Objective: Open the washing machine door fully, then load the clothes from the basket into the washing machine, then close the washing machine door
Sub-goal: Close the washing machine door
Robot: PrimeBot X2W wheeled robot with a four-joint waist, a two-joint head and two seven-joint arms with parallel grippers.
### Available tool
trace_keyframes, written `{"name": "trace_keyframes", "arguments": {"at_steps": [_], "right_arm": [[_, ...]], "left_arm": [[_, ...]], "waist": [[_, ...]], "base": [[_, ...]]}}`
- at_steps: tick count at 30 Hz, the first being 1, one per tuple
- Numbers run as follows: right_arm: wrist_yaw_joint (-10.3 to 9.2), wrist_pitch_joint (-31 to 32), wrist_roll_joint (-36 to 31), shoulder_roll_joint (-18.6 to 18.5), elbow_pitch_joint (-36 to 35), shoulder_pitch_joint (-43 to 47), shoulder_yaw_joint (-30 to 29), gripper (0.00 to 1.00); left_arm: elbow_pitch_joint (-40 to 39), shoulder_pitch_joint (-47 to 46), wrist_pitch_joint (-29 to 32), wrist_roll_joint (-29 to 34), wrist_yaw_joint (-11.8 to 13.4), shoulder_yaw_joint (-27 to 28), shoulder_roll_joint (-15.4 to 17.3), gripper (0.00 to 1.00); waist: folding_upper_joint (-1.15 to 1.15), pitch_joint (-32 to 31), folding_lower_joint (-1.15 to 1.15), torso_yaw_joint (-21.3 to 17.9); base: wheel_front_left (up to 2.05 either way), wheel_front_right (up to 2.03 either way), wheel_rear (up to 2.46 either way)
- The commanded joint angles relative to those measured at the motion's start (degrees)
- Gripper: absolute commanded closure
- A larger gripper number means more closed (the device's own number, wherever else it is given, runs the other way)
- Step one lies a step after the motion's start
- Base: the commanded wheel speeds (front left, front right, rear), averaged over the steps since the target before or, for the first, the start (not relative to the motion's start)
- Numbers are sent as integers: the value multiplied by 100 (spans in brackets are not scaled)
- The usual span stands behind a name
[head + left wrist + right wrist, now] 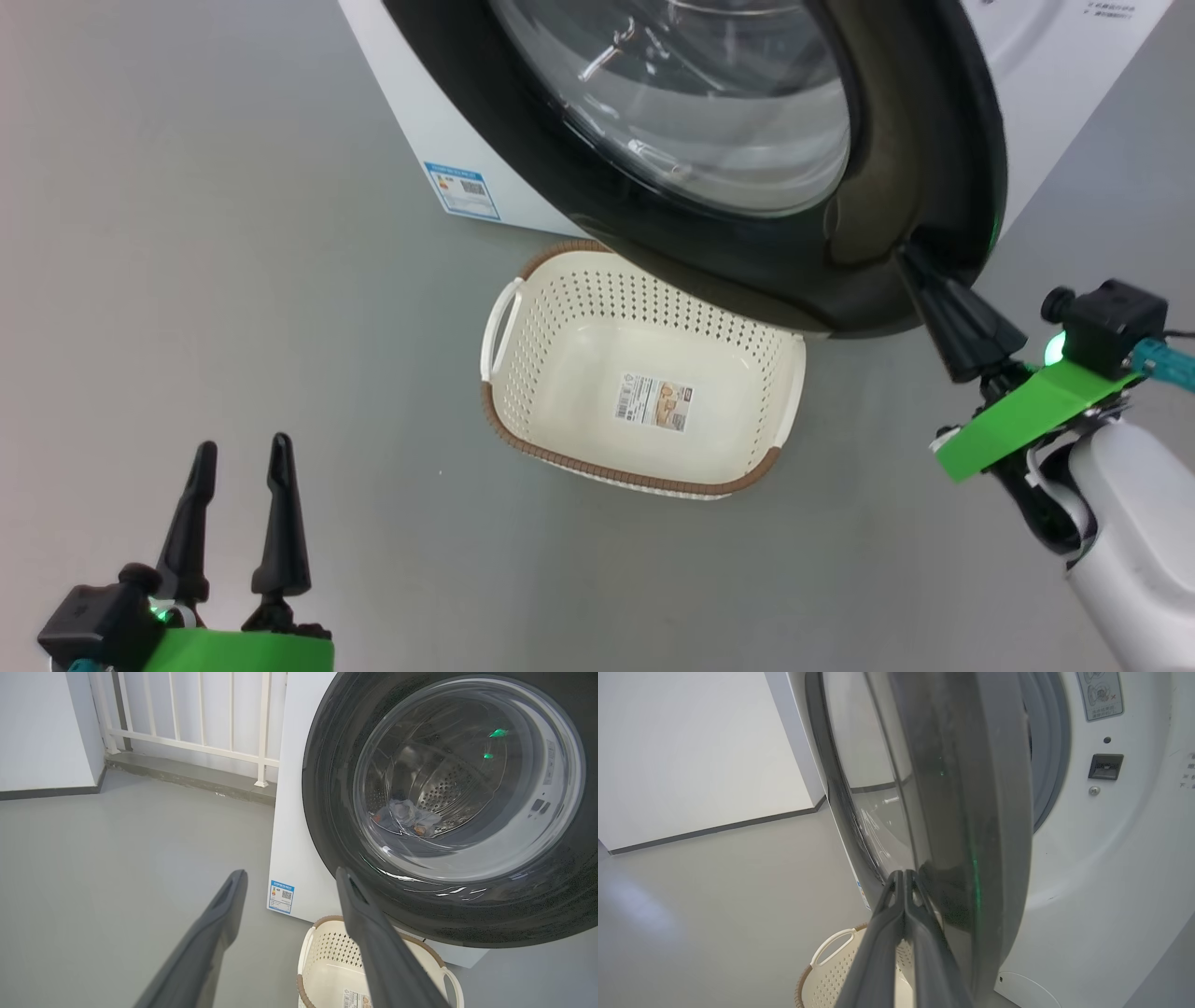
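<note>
The washing machine has its glossy black washing machine door standing partly ajar over the basket, which holds nothing but a label sticker. My right gripper is shut, its tip touching the door's outer face near the free edge. In the right wrist view the shut right gripper rests against the door, with a gap to the machine front. My left gripper is open and holds nothing, low on the left, well away from the basket. Through the glass, the clothes lie in the drum.
Grey floor surrounds the machine. A white railing and a wall stand behind on the left. The grey gasket and latch socket show beside the door. A round service flap sits low on the front.
</note>
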Motion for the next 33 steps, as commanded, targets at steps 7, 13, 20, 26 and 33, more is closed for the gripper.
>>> {"name": "trace_keyframes", "arguments": {"at_steps": [7,13,20,26,33], "right_arm": [[7,-27,-74,-300,-82,-456,-131,100],[7,-27,-75,-498,-39,-754,-241,100],[7,-27,-66,-690,5,-943,-331,100],[7,-27,89,-862,125,-1298,-370,100],[7,-27,287,-1104,312,-1901,-240,100]], "left_arm": [[-174,-320,-52,-46,-17,103,95,0],[-188,-386,-52,-70,-14,89,95,0],[-222,-434,-52,-119,7,74,95,0],[-240,-530,-52,-186,25,-14,95,0],[-297,-634,-52,-232,67,-45,95,0]], "waist": [[0,362,0,73],[0,558,0,144],[0,729,0,227],[0,951,0,267],[0,1146,0,294]], "base": [[0,0,0],[0,0,0],[0,0,0],[0,0,0],[0,0,0]]}}
